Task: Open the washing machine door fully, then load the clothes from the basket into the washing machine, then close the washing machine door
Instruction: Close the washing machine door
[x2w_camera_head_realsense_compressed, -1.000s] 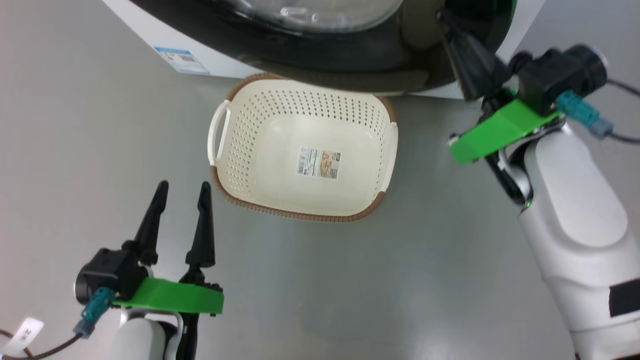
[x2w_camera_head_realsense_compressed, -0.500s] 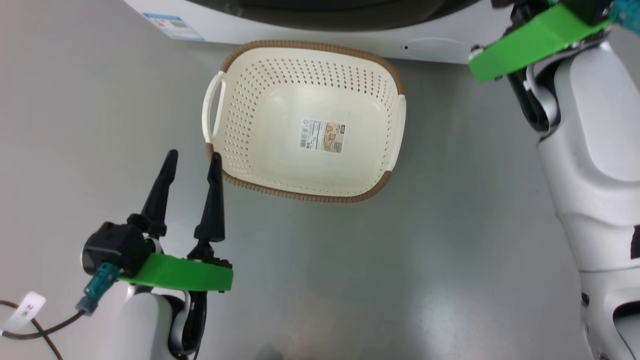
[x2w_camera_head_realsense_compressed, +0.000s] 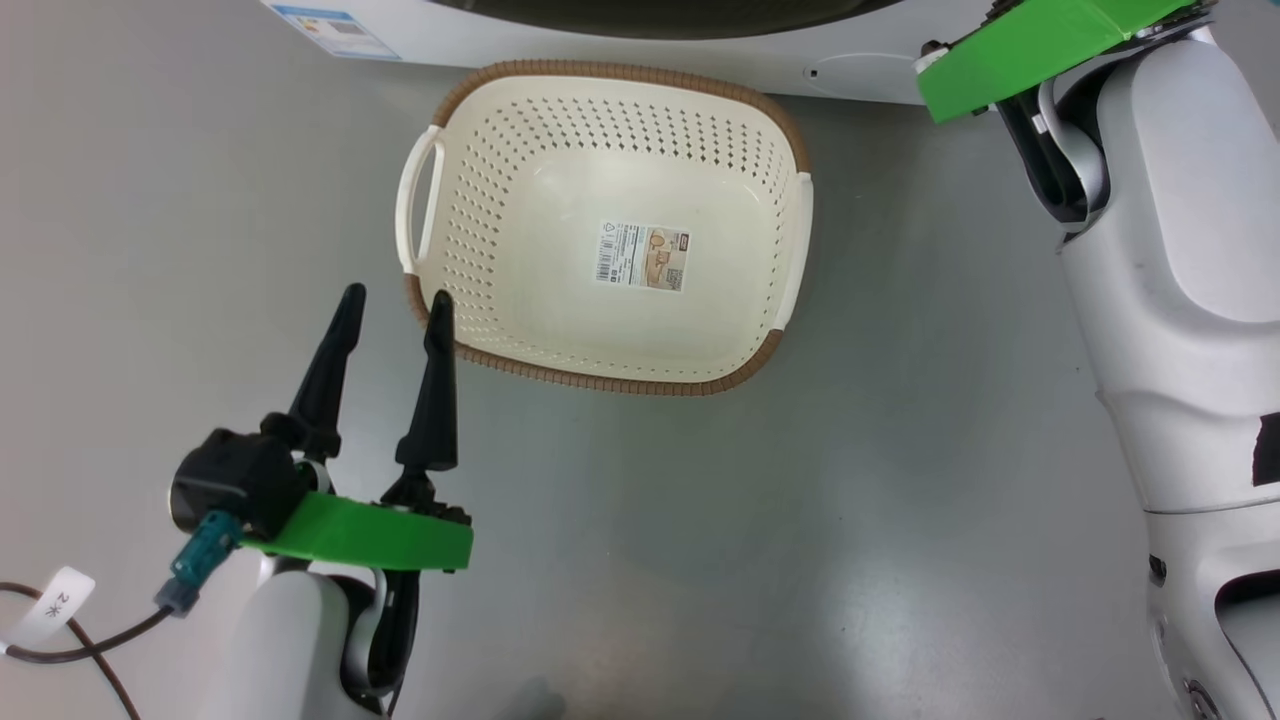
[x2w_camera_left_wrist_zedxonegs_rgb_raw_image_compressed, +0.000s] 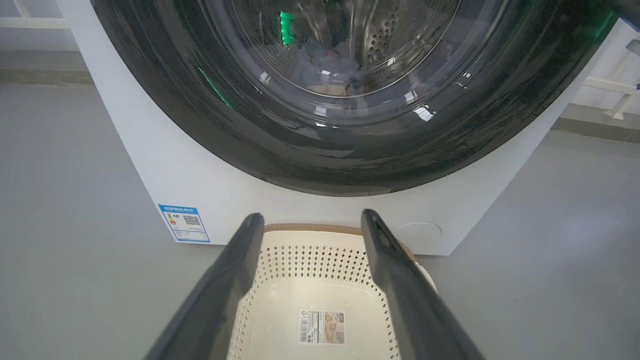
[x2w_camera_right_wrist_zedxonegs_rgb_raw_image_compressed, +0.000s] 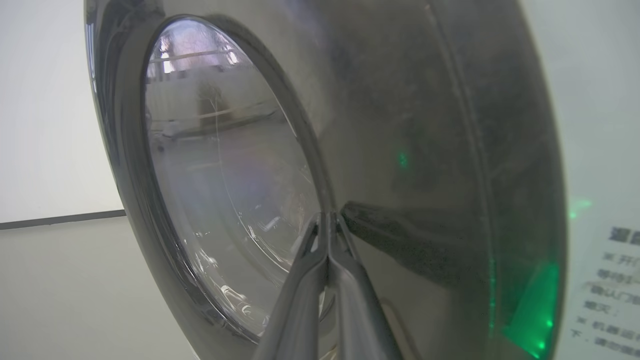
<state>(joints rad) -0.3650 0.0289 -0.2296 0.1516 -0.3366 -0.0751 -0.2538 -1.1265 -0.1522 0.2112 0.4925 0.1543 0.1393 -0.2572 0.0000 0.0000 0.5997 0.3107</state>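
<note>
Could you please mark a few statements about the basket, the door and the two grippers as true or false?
1. The basket holds nothing but a sticker. True.
2. The left gripper is shut on the basket's rim. False: it is open, holding nothing, by the basket's corner.
3. The right gripper is shut, its tips at the black rim of the washing machine door. True.
4. The door is swung wide open. False: in the left wrist view it lies against the front of the washing machine.
5. The basket stands on the floor just before the machine. True.
</note>
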